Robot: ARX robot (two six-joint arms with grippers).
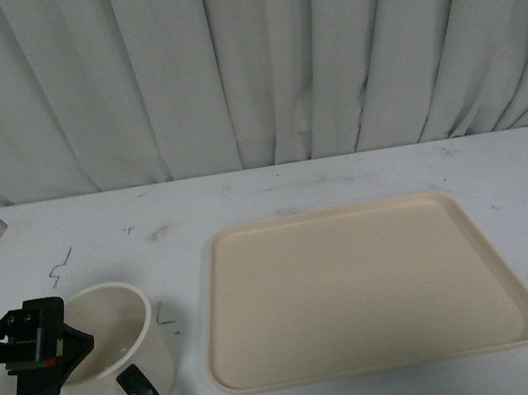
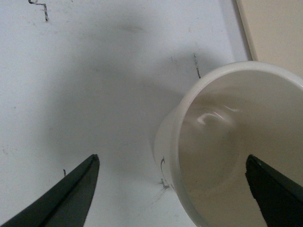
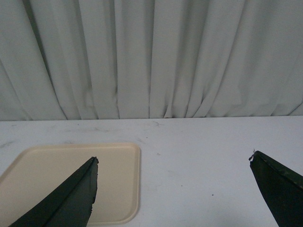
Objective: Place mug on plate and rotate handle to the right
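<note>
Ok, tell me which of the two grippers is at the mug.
The left gripper: its open jaws straddle the rim of the mug. The right gripper, also open, sees only plate, table and curtain.

Pleated grey-white curtain (image 1: pixel 241 59) across bg; white table (image 1: pixel 342 179) w/ scuffs, maybe pen marks; even light.

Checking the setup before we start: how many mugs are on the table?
1. The mug sits on the table left of the plate, not on it, with the open left gripper astride its rim. None seems hidden.
</note>
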